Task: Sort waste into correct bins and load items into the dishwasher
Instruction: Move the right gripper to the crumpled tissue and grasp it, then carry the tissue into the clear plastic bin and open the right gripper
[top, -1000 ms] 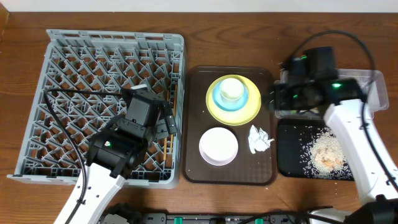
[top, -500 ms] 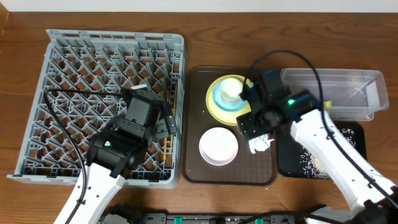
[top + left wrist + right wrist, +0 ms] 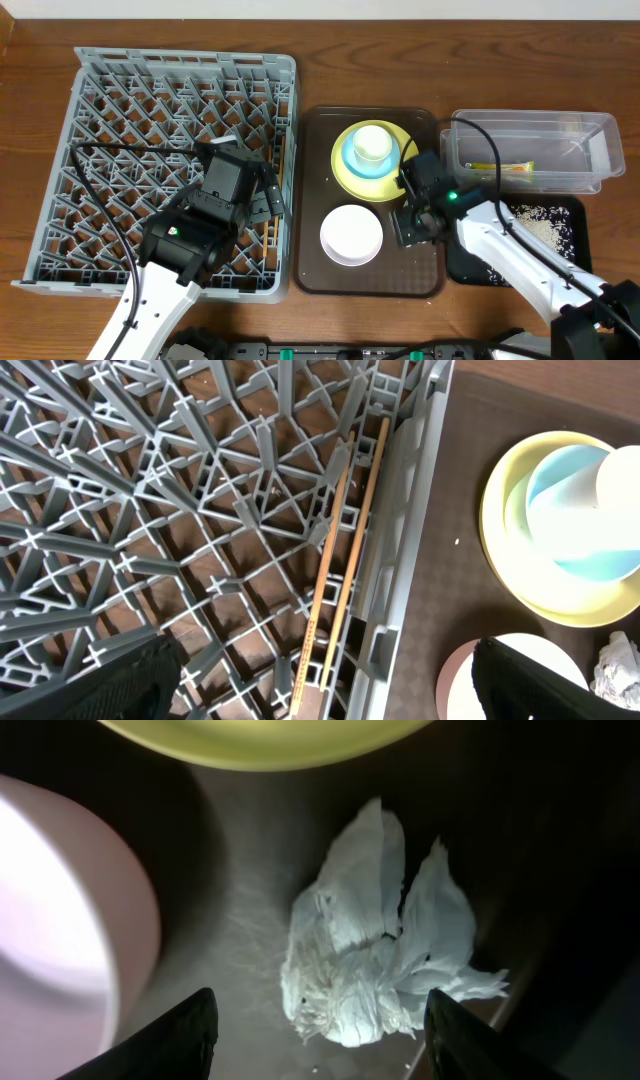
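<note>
The crumpled white napkin [image 3: 380,960] lies on the brown serving tray [image 3: 318,135], hidden by the arm in the overhead view. My right gripper [image 3: 415,224] [image 3: 325,1040] is open, low over the napkin, one finger on each side. The yellow plate [image 3: 345,176] holds the light blue bowl [image 3: 356,163] and the white cup [image 3: 373,143]. The white bowl [image 3: 351,235] sits in front of them. The chopsticks [image 3: 345,550] lie in the grey rack [image 3: 150,110] by its right wall. My left gripper [image 3: 262,195] [image 3: 320,690] is open and empty above them.
The clear tub [image 3: 585,135] at the back right holds the green-yellow sachet [image 3: 500,167]. The black tray [image 3: 480,255] in front of it holds rice scraps [image 3: 545,225]. The plate [image 3: 500,550] and white bowl [image 3: 460,680] show at the left wrist view's right edge.
My right gripper has swung from over the clear tub leftward and down to the brown tray, and now covers the napkin. The left arm has not moved.
</note>
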`<state>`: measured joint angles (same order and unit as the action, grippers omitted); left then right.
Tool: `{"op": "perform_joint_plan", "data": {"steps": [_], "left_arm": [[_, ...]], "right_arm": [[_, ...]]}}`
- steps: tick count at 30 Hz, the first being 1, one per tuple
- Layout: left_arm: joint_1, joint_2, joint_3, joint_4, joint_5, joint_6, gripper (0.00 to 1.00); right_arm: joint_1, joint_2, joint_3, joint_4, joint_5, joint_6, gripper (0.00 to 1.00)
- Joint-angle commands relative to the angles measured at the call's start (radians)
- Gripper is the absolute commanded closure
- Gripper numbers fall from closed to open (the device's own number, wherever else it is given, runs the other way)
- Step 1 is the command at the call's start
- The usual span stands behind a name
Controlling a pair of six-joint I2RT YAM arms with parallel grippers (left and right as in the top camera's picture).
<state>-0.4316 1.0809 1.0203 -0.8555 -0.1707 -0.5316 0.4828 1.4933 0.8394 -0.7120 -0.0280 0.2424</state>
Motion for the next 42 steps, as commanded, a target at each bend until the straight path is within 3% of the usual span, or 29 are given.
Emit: {"op": "perform_joint_plan", "data": {"steps": [1,11,18,24,33,42], "left_arm": [[0.007,-0.002,0.005,-0.001,-0.008,-0.005,0.06],[0.007,-0.002,0.005,-0.001,-0.008,-0.005,0.06],[0.007,-0.002,0.005,-0.001,-0.008,-0.005,0.06],[0.007,-0.002,0.005,-0.001,-0.008,-0.005,0.06],[0.007,-0.002,0.005,-0.001,-0.008,-0.005,0.06],[0.007,-0.002,0.005,-0.001,-0.008,-0.005,0.06]], "right_arm": [[0.005,-0.001,-0.044,0.033,0.013,0.034,0.36],[0.005,-0.001,-0.137,0.182,0.04,0.035,0.46],[0.005,-0.001,-0.15,0.196,0.038,0.035,0.71],[0.004,-0.01,-0.113,0.165,0.035,0.042,0.99],[-0.039,-0.101,0.134,0.014,0.095,0.006,0.99],[-0.246,-0.141,0.201,0.127,0.43,0.016,0.99]]}}
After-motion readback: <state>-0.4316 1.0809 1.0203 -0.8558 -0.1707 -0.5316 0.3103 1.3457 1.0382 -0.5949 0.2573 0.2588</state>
